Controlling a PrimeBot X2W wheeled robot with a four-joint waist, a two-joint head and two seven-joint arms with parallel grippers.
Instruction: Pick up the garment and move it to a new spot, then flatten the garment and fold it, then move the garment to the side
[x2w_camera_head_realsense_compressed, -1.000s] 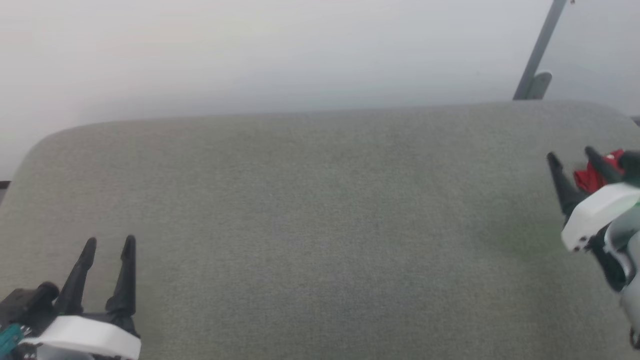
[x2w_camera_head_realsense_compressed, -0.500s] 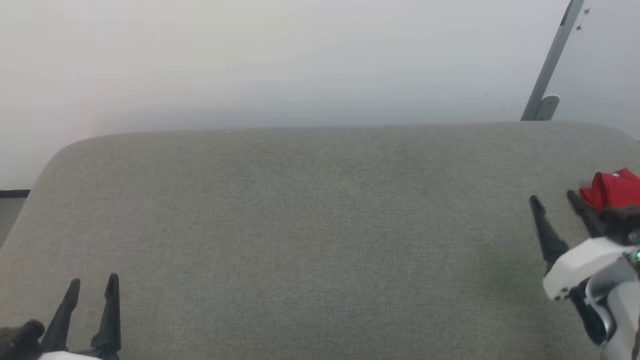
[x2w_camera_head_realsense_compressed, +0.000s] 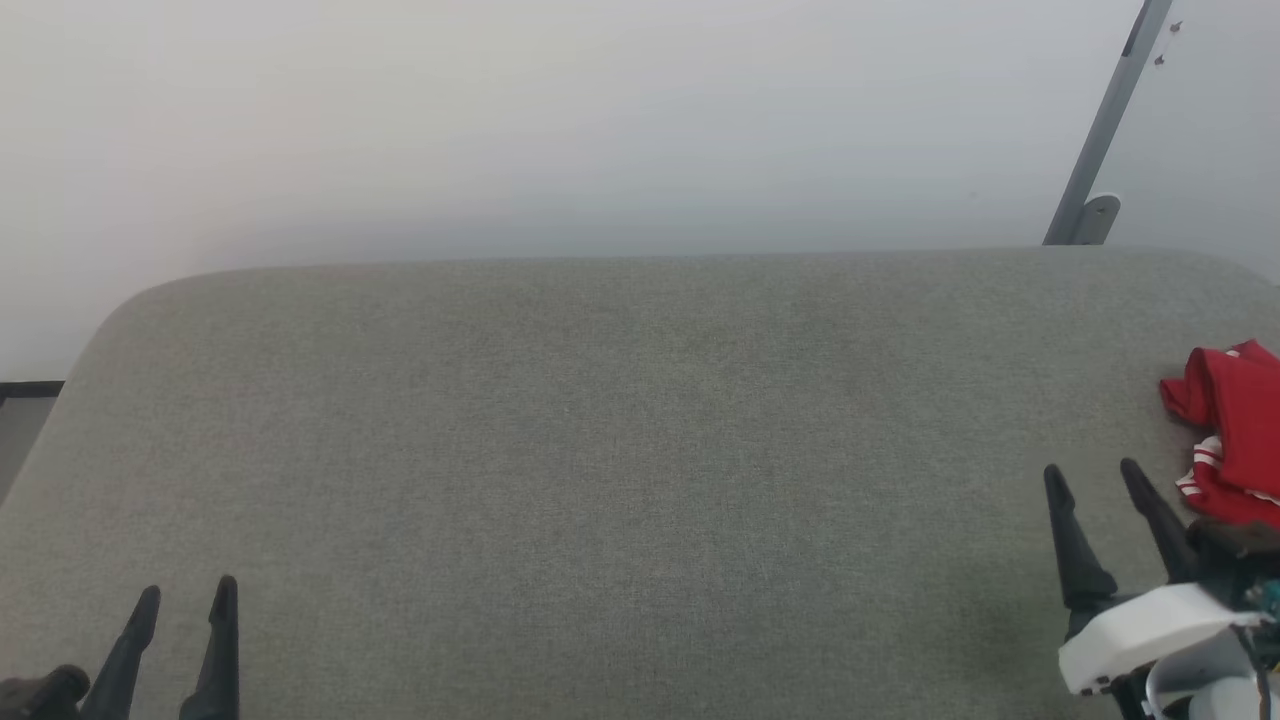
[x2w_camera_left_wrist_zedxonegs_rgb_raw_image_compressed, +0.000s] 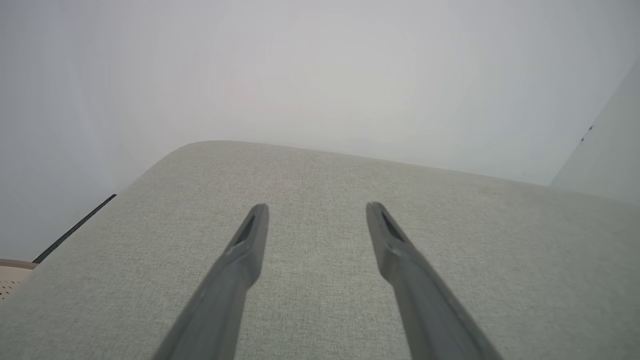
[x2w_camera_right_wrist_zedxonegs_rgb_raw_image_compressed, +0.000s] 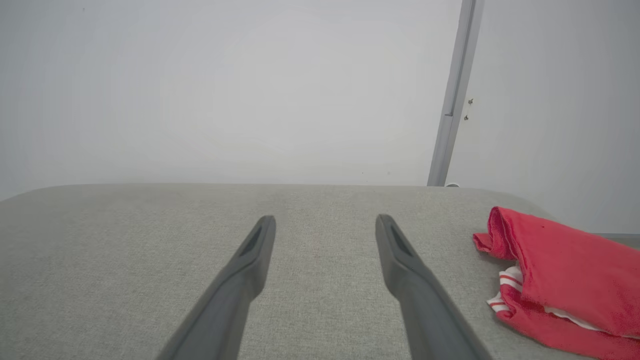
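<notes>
Seemingly apart: garment (x2w_camera_head_realsense_compressed: 1235, 440) beside right gripper (x2w_camera_head_realsense_compressed: 1091, 468).

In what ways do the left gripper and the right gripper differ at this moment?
The left gripper stands far from the garment; the right gripper is close beside it. The left gripper's fingers lean slightly right in the head view; the right gripper's lean left. Both are open and hold nothing.
</notes>
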